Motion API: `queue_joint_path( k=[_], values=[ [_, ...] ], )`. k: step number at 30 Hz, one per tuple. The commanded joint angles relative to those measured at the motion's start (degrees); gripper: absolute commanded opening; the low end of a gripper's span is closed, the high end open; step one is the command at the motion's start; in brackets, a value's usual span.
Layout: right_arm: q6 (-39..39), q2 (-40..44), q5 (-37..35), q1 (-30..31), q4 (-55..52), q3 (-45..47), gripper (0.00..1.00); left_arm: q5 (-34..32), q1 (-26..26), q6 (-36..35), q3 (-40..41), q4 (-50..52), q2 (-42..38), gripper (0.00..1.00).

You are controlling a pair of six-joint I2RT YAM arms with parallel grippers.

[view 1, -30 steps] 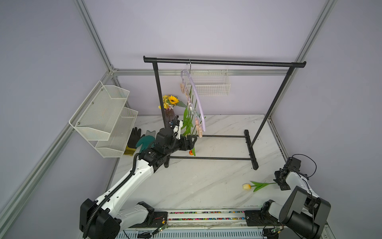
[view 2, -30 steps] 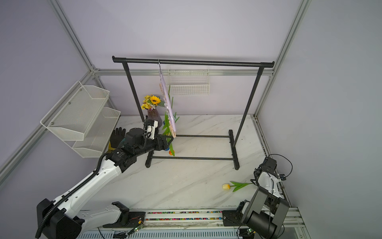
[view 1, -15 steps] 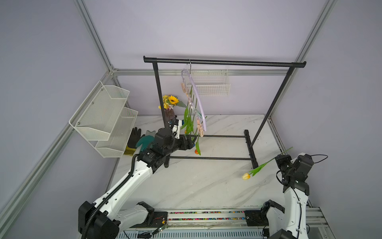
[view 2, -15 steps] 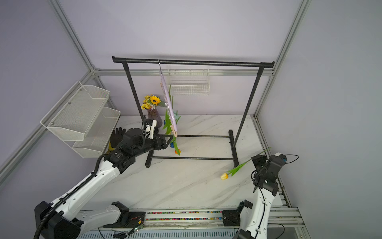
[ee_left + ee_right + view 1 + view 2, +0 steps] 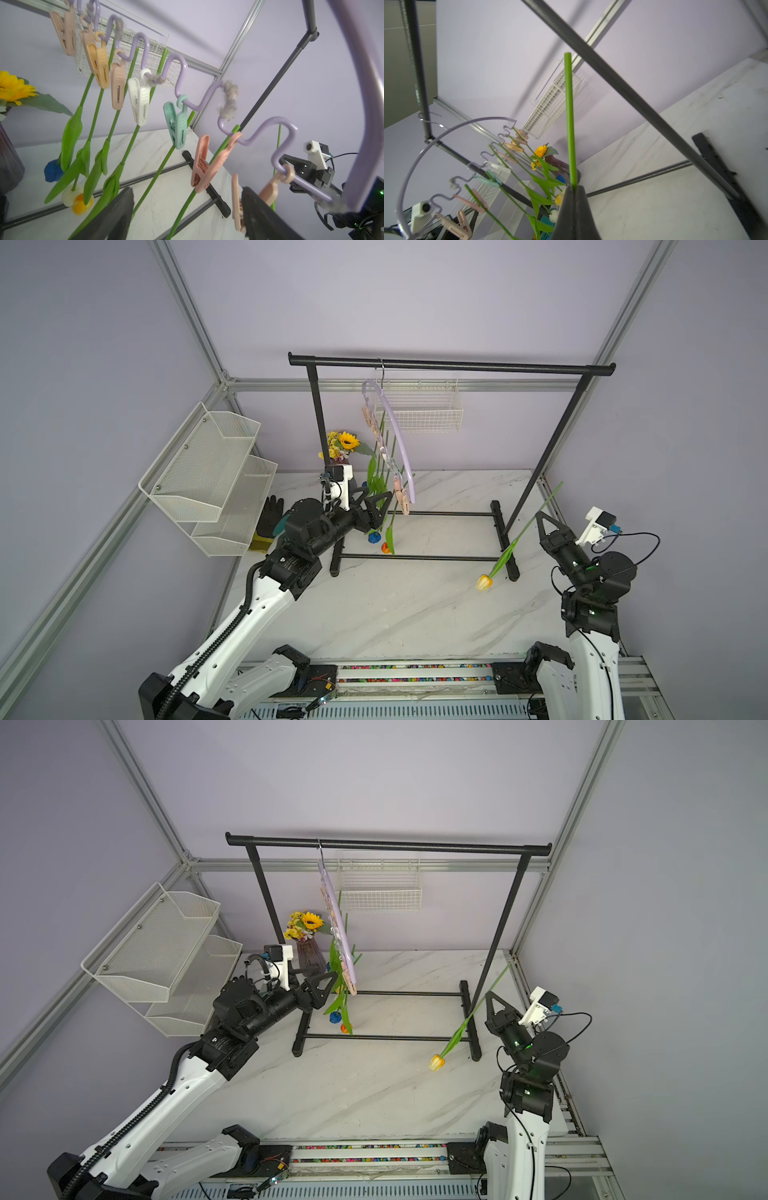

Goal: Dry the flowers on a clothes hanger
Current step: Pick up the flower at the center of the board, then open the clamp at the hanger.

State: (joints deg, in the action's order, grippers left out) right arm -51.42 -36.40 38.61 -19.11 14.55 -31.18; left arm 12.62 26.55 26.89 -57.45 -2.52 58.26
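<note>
The lilac clothes hanger hangs by its hook from the black rack, with several flowers pegged head down along its wavy bar. My left gripper stands open at the hanger's lower end. A pegged green stem and a beige peg lie between its fingers, the peg close against one finger. My right gripper is shut on the stem of a yellow tulip, held in the air by the rack's right foot with its head down.
The black garment rack stands across the marble table. A sunflower bouquet in a purple vase stands behind my left gripper. White wire shelves hang on the left wall, with gloves below them. A wire basket hangs on the back wall.
My right gripper has lifted the yellow tulip off the table and raised it beside the rack's right post. The left gripper stays by the hanger, and the hanging flowers have swung a little.
</note>
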Motion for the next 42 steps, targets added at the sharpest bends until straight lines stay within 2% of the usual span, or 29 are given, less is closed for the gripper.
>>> queue_joint_path(
  k=[1, 5, 9, 17, 22, 28, 35, 42],
  values=[
    [0.8, -3.4, 1.5, 5.9, 12.0, -2.0, 0.0, 0.1, -1.4, -3.7, 1.7, -8.9, -2.1, 0.81],
    [5.0, -7.4, 0.2, 13.8, 19.0, -2.5, 0.0, 4.7, -2.6, -6.7, 4.3, -15.4, -2.7, 0.81],
    [9.9, -14.1, 1.9, 20.7, 24.7, -5.3, 0.0, 12.8, -3.9, -8.4, 5.6, -20.7, -1.9, 0.81],
    [21.2, -27.5, 5.0, 33.5, 29.2, -12.5, 0.0, 26.4, -5.6, -8.4, 2.4, -21.4, 2.7, 0.81],
    [24.1, -34.0, 8.7, 37.3, 32.1, -16.4, 0.0, 32.4, -5.5, -9.5, 1.6, -20.8, 4.2, 0.81],
    [25.9, -38.0, 9.9, 40.6, 34.6, -17.7, 0.0, 35.6, -5.3, -9.4, -2.2, -16.9, 7.8, 0.74],
    [27.4, -39.8, 10.7, 42.1, 35.8, -17.0, 0.0, 34.9, -4.8, -10.6, -2.4, -15.1, 8.7, 0.63],
    [27.9, -40.1, 9.8, 42.7, 36.4, -16.6, 0.0, 33.4, -4.4, -12.0, -2.6, -13.3, 8.6, 0.55]
  ],
)
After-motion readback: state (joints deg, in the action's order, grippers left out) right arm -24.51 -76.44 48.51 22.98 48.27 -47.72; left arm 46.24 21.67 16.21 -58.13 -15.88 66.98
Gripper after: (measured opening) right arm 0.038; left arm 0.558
